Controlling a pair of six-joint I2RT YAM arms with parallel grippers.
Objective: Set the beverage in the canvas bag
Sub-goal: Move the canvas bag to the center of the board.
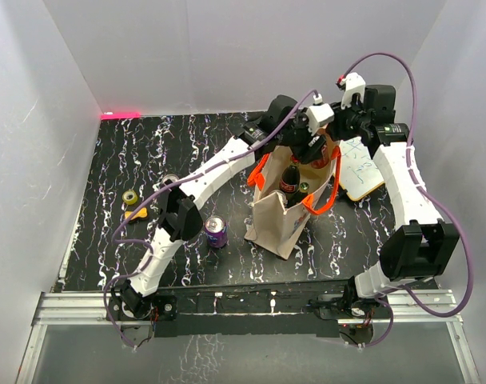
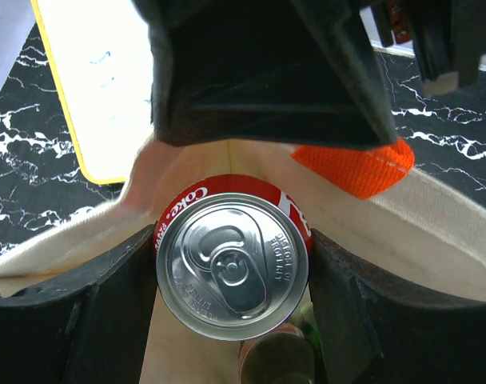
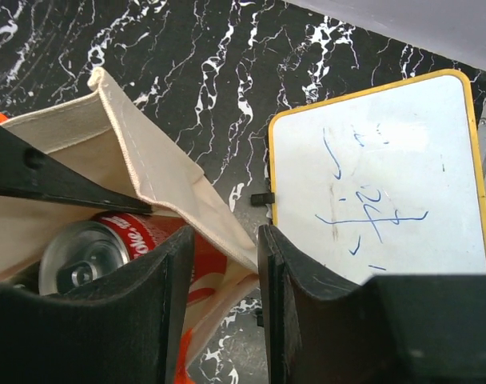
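The beverage, a red Coke can (image 2: 231, 268), hangs upright in the mouth of the canvas bag (image 1: 273, 226), with my left gripper (image 2: 233, 276) shut on its sides. The top view shows that can (image 1: 291, 182) between the bag's orange handles (image 1: 323, 200). More drinks (image 2: 276, 362) stand on the bag's bottom under it. My right gripper (image 3: 223, 240) straddles the bag's rim (image 3: 159, 172) with one finger inside, beside the can (image 3: 87, 254), and one outside. Its jaws stand apart, and the cloth leans on the outer finger (image 3: 287, 304).
A yellow-framed whiteboard (image 1: 363, 170) lies right of the bag, close to the right gripper (image 1: 328, 150). A purple can (image 1: 217, 232) stands left of the bag. One more can, a roll of tape and a yellow object (image 1: 136, 214) sit at the far left.
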